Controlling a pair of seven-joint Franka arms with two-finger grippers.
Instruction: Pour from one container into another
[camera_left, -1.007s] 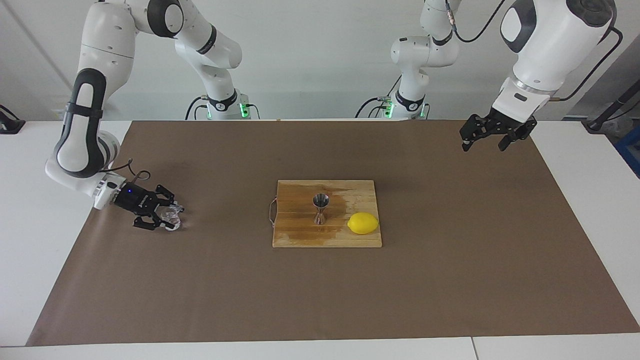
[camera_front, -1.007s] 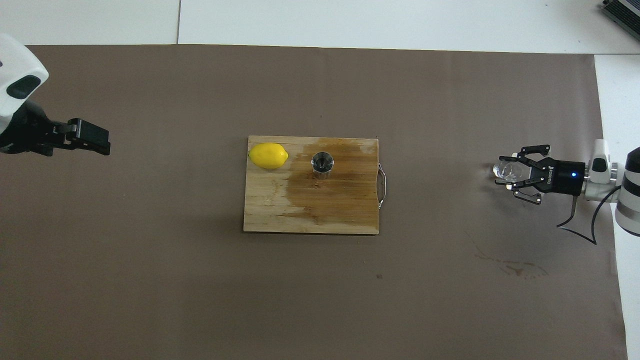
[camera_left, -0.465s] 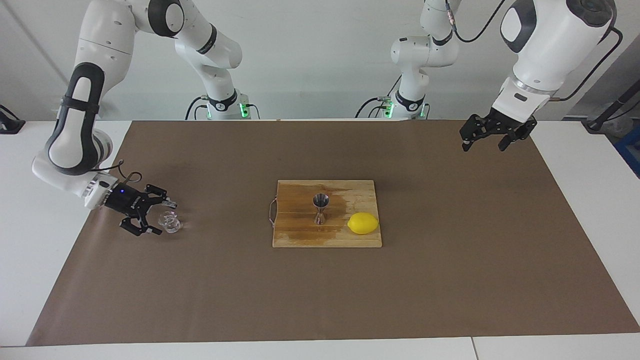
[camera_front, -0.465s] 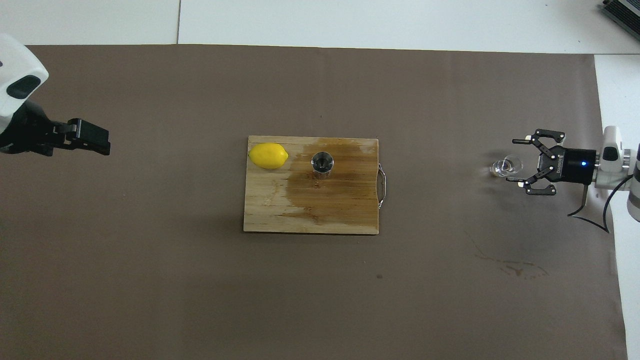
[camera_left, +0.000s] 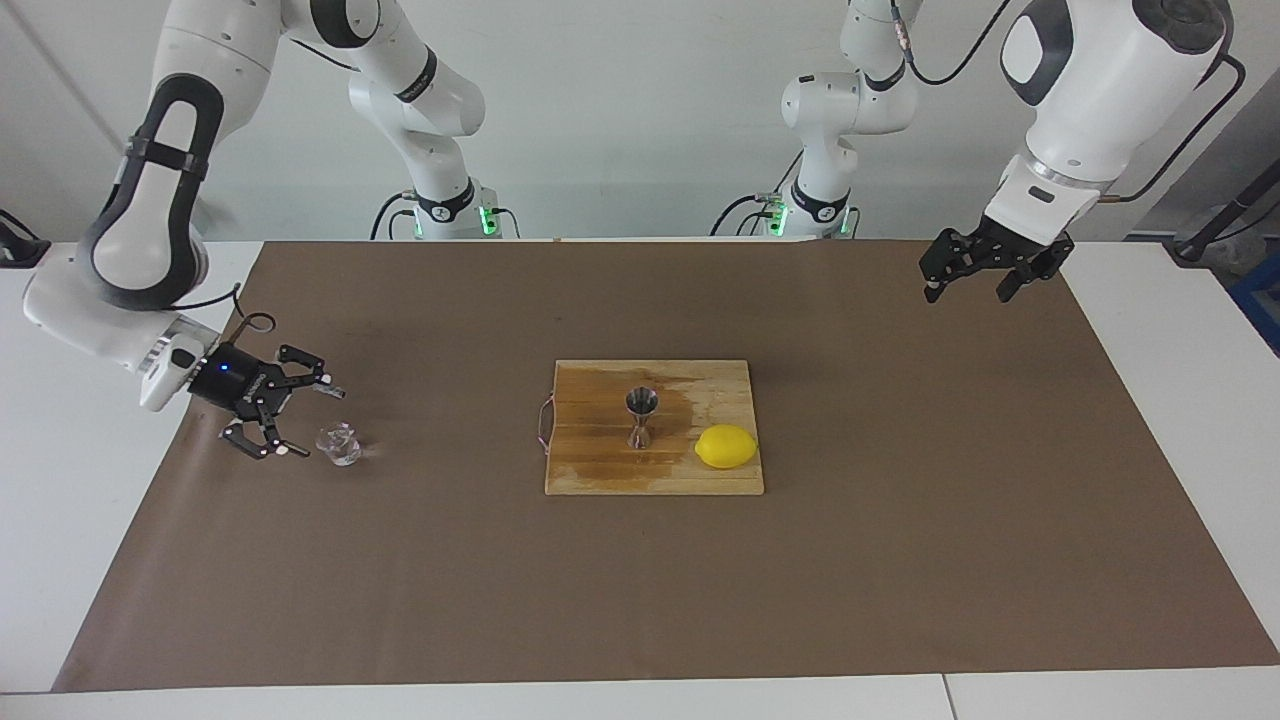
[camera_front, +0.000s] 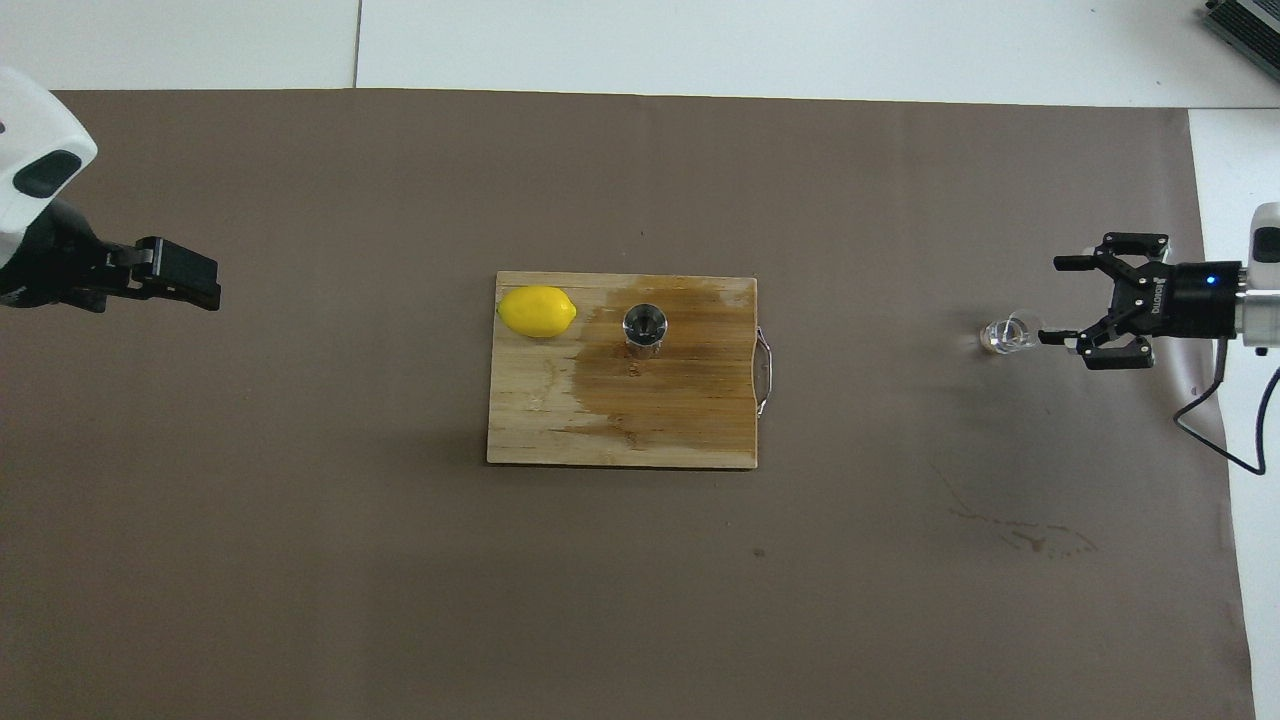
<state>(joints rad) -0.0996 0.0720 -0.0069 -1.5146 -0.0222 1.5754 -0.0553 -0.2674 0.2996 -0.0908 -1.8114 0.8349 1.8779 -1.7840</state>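
From the facing camera you see brown paper (camera_left: 900, 560) covering the white table (camera_left: 1180, 400) below a pale wall. The glass cup (camera_left: 338, 444) stands on the paper, just beside the right gripper (camera_left: 308, 421), whose fingers are spread and hold nothing. The left gripper (camera_left: 968, 292) waits, open, over the paper's corner.

From overhead you see the jigger (camera_front: 644, 327) upright on the wet-stained cutting board (camera_front: 540, 420), near the lemon (camera_front: 537, 311).
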